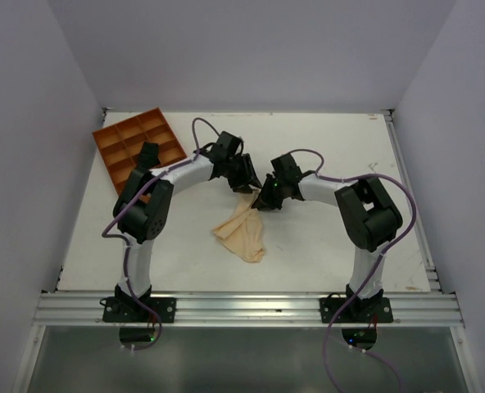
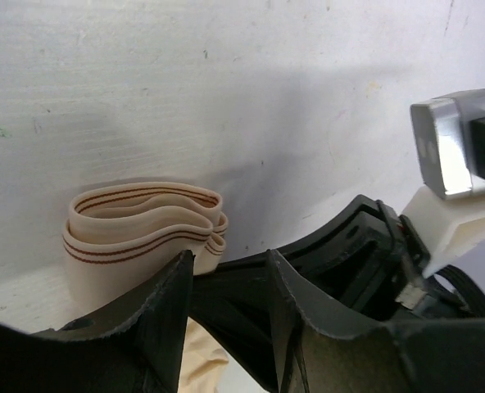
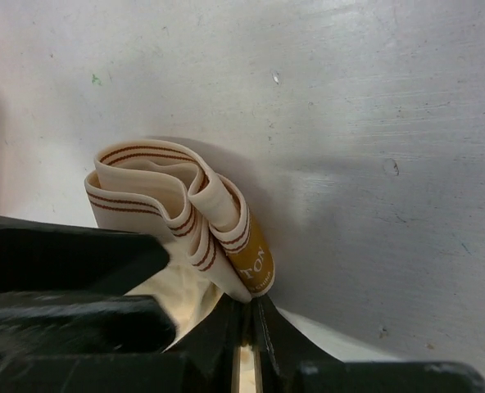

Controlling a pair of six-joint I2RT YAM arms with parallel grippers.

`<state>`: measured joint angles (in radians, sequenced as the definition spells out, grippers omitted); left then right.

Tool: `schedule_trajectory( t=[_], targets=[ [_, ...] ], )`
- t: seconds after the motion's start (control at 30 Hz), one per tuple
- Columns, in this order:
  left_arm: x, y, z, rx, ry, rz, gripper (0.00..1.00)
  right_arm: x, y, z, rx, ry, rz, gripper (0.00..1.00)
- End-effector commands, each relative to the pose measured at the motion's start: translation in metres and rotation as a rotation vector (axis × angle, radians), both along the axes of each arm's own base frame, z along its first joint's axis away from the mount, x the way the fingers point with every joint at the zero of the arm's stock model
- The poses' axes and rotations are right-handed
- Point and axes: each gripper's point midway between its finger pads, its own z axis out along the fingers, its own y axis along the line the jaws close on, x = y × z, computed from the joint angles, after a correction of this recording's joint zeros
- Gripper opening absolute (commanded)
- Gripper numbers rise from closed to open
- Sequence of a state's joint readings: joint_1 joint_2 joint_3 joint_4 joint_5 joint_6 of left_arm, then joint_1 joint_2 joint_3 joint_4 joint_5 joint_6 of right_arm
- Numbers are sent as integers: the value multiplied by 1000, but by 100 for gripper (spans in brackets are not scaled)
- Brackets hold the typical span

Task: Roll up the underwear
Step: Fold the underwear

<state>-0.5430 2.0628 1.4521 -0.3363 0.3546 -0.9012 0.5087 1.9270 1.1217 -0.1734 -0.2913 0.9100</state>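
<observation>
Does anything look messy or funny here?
The underwear is crumpled, its striped waistband bunched into loops where the right pincer pinches it. The orange tray sits crooked at the far-left corner of the table.

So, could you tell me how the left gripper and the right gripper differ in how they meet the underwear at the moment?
The left gripper has its fingers well apart beside the folded waistband, while the right gripper has its fingers pinched almost together on the underwear fabric. The left gripper reaches in from the left, the right gripper from the right. Both meet at the underwear's far end.
</observation>
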Motion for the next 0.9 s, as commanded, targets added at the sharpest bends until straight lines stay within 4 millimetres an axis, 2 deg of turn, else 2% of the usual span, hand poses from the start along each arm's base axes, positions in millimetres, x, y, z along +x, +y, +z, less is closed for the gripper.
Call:
schedule_trajectory(
  t=[0.0,0.33,0.57,0.67,0.77,0.87],
  targets=[
    [-8,-18,34,-16,-46,-117,45,10,0,3,-12,-48,-30,9],
    [-1,-6,43,79,-91,-170,44,7,-1,3,-8,-47,-32,10],
    [5,41,36,240,-103,-140,35,8,0,6,-1,-52,-25,10],
    [3,53,28,270,-93,-149,28,6,0,5,0,-48,-21,10],
    [0,57,18,255,-76,-153,27,6,0,6,2,-49,-19,10],
    [0,46,15,196,-87,-190,26,5,2,5,10,-46,-13,10]
  ],
)
